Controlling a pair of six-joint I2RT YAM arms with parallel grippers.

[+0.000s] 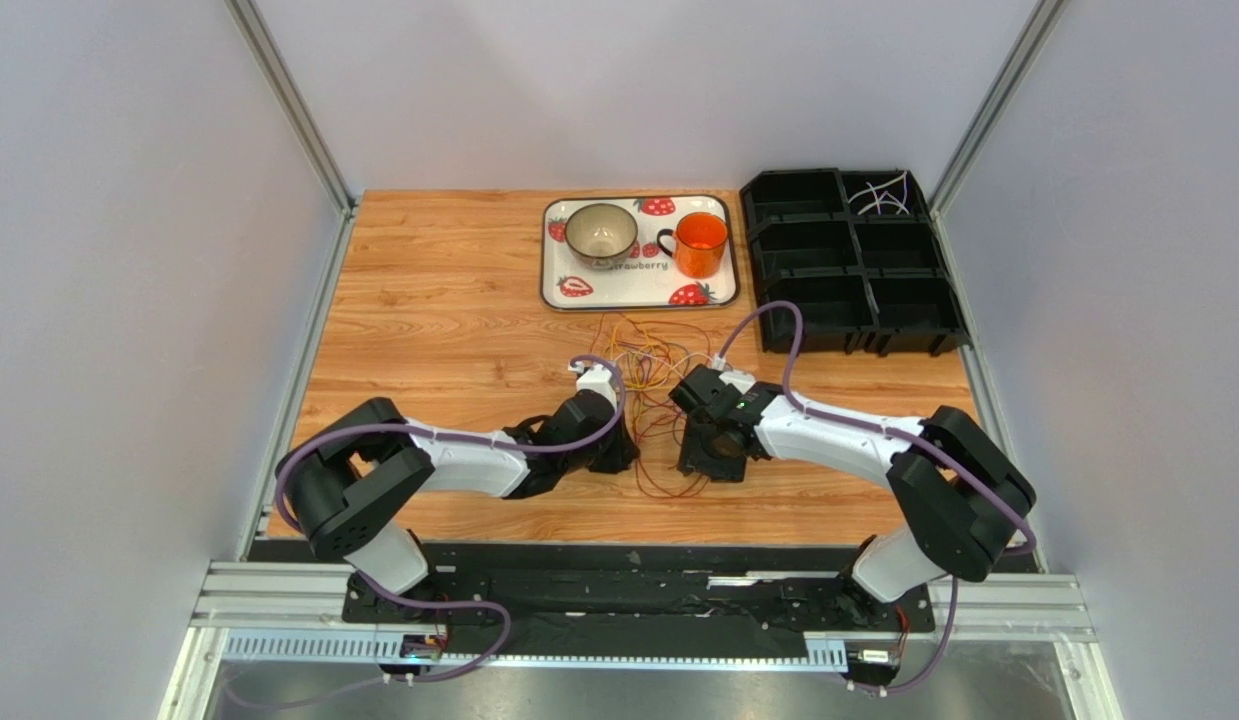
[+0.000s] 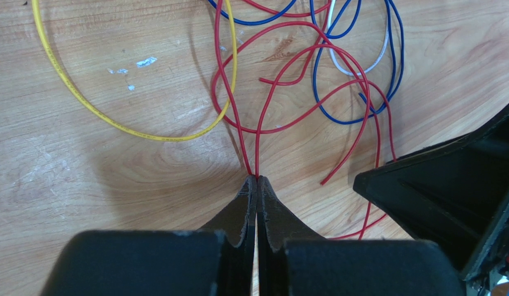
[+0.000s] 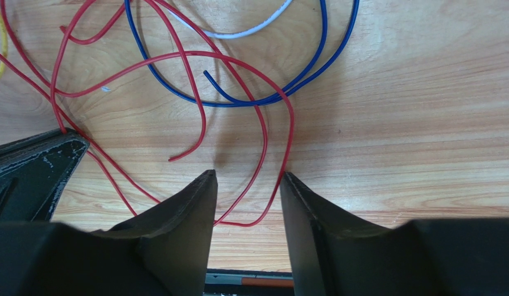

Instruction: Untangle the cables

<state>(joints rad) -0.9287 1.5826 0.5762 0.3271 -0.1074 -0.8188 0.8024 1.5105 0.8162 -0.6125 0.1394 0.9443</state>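
Tangled cables (image 1: pixel 651 357) lie mid-frame on the counter (image 1: pixel 430 300). Your left claw (image 2: pixel 257 180) is clenched on a red cable (image 2: pixel 258 142); your right claw (image 3: pixel 247 179), released, straddles a red loop (image 3: pixel 291 129). Pinch it, then part slowly.

One word, "Strawberry", is found printed in dark lettering on the strawberry-patterned tray (image 1: pixel 628 288), just below its middle. From the word, the bowl (image 1: pixel 600 230) is placed at 11 o'clock and the orange mug (image 1: pixel 702 242) at 2 o'clock.
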